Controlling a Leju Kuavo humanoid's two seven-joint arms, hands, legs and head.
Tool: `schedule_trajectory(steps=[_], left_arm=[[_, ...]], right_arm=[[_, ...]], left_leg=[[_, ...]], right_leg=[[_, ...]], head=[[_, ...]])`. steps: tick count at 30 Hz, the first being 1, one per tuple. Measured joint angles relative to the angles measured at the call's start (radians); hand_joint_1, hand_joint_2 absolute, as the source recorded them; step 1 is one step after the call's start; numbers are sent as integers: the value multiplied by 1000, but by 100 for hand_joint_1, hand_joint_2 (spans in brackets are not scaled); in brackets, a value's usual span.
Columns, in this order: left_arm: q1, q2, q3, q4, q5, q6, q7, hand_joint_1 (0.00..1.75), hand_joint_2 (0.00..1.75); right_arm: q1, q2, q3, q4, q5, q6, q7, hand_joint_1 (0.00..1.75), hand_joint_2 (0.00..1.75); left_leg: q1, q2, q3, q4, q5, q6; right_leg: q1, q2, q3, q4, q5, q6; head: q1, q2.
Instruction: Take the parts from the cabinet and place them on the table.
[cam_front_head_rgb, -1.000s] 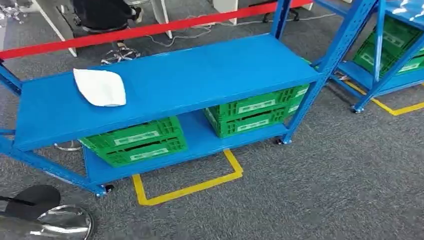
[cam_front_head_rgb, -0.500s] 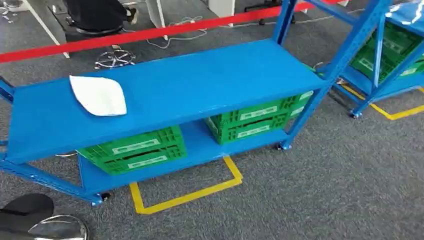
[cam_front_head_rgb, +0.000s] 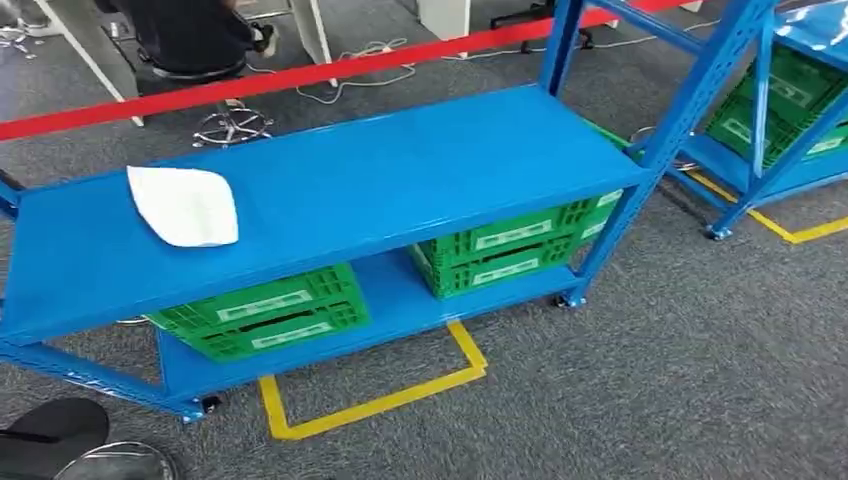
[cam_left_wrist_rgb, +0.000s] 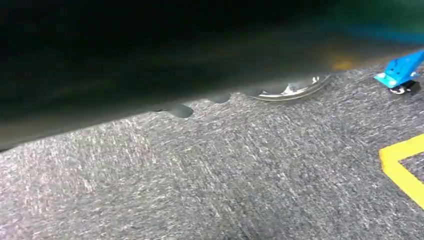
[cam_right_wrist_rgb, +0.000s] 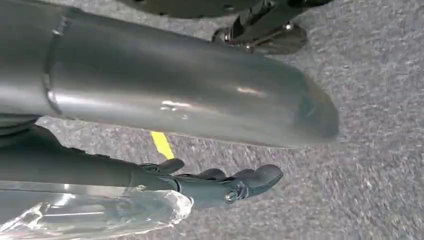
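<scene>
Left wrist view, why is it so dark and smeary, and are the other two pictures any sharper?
Left wrist view: a dark, out-of-focus mass covers the upper half; the carpet looks streaked. Head view: evenly lit, sharp. Right wrist view: glare on the silver arm, carpet slightly soft.

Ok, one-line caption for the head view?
White part on the blue rack's top shelf, green crates below, grey carpet around.

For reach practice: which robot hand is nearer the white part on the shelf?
Left, probably: left arm hangs by the shelf end holding the white part; right robot hand hangs over carpet.
</scene>
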Motion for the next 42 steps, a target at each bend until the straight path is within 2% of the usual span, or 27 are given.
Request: schedule_trajectory(steps=[3, 4, 5, 6, 8, 9, 11, 14, 15, 17, 19, 20, 21, 22, 24, 25, 29, 30, 31, 34, 35, 36, 38, 39, 40, 41, 42], left_arm=[[-1, -2, 5, 0, -5, -2, 0, 0, 0], [0, -2, 6, 0, -5, -3, 0, 0, 0], [0, -2, 9, 0, -6, -3, 0, 0, 0], [1, -2, 10, 0, -8, -4, 0, 0, 0], [0, -2, 10, 0, -13, -4, 0, 0, 0], [0, -2, 11, 0, -13, -4, -1, 0, 0], [-7, -2, 13, 0, -15, -4, -3, 0, 0], [-6, 0, 17, 0, -16, -3, -6, 0, 0], [-5, -1, 19, 0, -17, -2, -6, 0, 0], [-8, -1, 25, 0, -20, -1, -8, 0, 0], [-8, -2, 27, 0, -22, -1, -9, 0, 0], [-8, -1, 27, 0, -22, -1, -9, 0, 0], [-8, -1, 29, 0, -22, 0, -10, 0, 0], [-8, -1, 30, 0, -22, 0, -10, 0, 0], [-10, -2, 33, 0, -24, 2, -14, 0, 0], [-11, -2, 34, 0, -26, 3, -15, 0, 0], [-10, -2, 37, 0, -33, 5, -16, 0, 0], [-10, 0, 39, 0, -33, 6, -16, 0, 0], [-11, -1, 40, 0, -33, 6, -17, 0, 0], [-13, -1, 40, 0, -34, 7, -17, 0, 0], [-13, -1, 41, 0, -34, 6, -17, 0, 0], [-11, -1, 41, 0, -34, 7, -17, 0, 0], [-9, -1, 42, 0, -34, 7, -17, 0, 0], [-10, 0, 42, 0, -34, 7, -17, 0, 0], [-11, 0, 43, 0, -34, 7, -18, 0, 0], [-14, 0, 44, 0, -35, 7, -18, 0, 0], [-18, -1, 45, 0, -36, 6, -18, 0, 0]], right_arm=[[-4, 0, -12, 0, 26, 41, 0, 0, 0], [-5, 0, -19, 0, 27, 50, 0, 0, 0], [-5, 0, -28, 0, 29, 58, 0, 0, 0], [-5, 0, -35, 0, 33, 60, 2, 0, 0], [-4, -1, -44, -2, 41, 60, 7, 0, 0], [-4, 0, -44, -4, 41, 59, 10, 0, 0], [-4, 0, -45, -5, 42, 55, 18, 0, 0], [-2, 0, -45, -5, 42, 53, 31, 0, 0], [-2, -1, -45, -7, 41, 55, 35, 0, 0], [0, -1, -44, -11, 41, 61, 37, 0, 0], [0, -1, -44, -11, 40, 67, 39, 0, 0], [1, -1, -44, -11, 40, 72, 40, 0, 0], [2, -1, -44, -11, 40, 77, 41, 0, 0], [2, -1, -44, -11, 40, 81, 41, 0, 175], [2, -1, -47, -11, 41, 90, 39, 0, 175], [0, -1, -49, -11, 41, 93, 38, 0, 175], [2, -1, -50, -11, 42, 98, 37, 0, 175], [2, -1, -51, -11, 42, 98, 37, 0, 175], [2, -1, -53, -11, 42, 98, 37, 0, 175], [4, -1, -54, -11, 43, 100, 37, 0, 175], [3, -1, -55, -11, 43, 100, 37, 0, 175], [3, -1, -57, -11, 43, 100, 37, 0, 175], [3, -1, -57, -11, 43, 101, 37, 0, 175], [3, -1, -58, -11, 43, 102, 37, 0, 175], [2, -1, -58, -11, 43, 104, 37, 0, 175], [3, -1, -58, -11, 43, 105, 37, 0, 175], [3, -1, -58, -11, 44, 105, 37, 0, 175]], left_leg=[[4, 0, -103, 204, -95, -9], [4, 0, -133, 254, -103, -9], [4, 0, -141, 259, -90, -7], [4, 0, -135, 237, -60, -4], [3, 2, -77, 102, 35, 7], [0, 10, -42, 28, 68, 14], [-6, 15, -27, -18, 48, 16], [-7, 7, -30, -24, 53, 25], [2, 6, -21, -35, 61, 30], [1, 3, -20, -38, 63, 40], [-1, 0, -21, -38, 62, 41], [-2, -2, -20, -38, 62, 41], [-2, -6, -20, -38, 62, 41], [-2, -12, -17, -38, 62, 41], [-1, -24, -13, -37, 60, 37], [-2, -27, -14, -37, 59, 34], [0, -40, -18, -39, 65, 13], [0, -40, -18, -34, 58, 8], [0, -24, -25, -16, 41, 1], [6, -10, -126, 195, -69, -12], [7, -10, -154, 248, -82, -13], [9, -10, -159, 256, -70, -14], [10, -6, -116, 165, 4, -11], [9, 5, -70, 75, 50, -6], [7, 36, -27, -8, 77, 1], [-2, 49, -15, -37, 60, 2], [-2, 43, -17, -36, 59, 8]], right_leg=[[2, -4, 3, 0, -4, -11], [3, -5, 4, 0, -6, -13], [4, -5, 6, 0, -7, -14], [5, -6, 9, 0, -8, -15], [6, -7, 16, 0, -11, -14], [7, -7, 18, -1, -13, -12], [13, -9, 15, 3, -17, -2], [11, -19, 20, -11, -13, 16], [9, -15, 13, 0, -19, 21], [9, -8, -28, 86, -76, 27], [9, -8, -104, 238, -143, 31], [9, -8, -125, 277, -148, 33], [9, -8, -124, 270, -130, 33], [9, -8, -100, 218, -90, 32], [8, 6, -12, 42, -3, 28], [7, 31, 12, -9, -8, 25], [15, 17, 24, -22, 0, 2], [8, 11, 25, -33, 5, -6], [8, 5, 29, -35, 8, -10], [10, -17, 29, -35, 4, -17], [10, -25, 29, -35, 3, -18], [10, -31, 30, -35, 2, -17], [10, -44, 35, -35, -2, -16], [10, -49, 41, -35, -5, -14], [10, -55, 45, -35, -7, -10], [19, -61, 39, -30, -14, -1], [18, -68, 38, -34, -15, 4]], head=[[-3, 0], [-3, 0], [-3, 0], [-3, 0], [-2, 0], [-3, 0], [-4, 0], [-3, 0], [-2, 0], [3, 0], [4, 0], [3, 0], [3, 0], [3, 0], [3, 0], [4, 0], [3, 0], [3, 0], [0, 0], [-4, 0], [-4, 0], [-4, 0], [-4, 0], [-5, 0], [-4, 0], [-5, 0], [-4, 0]])
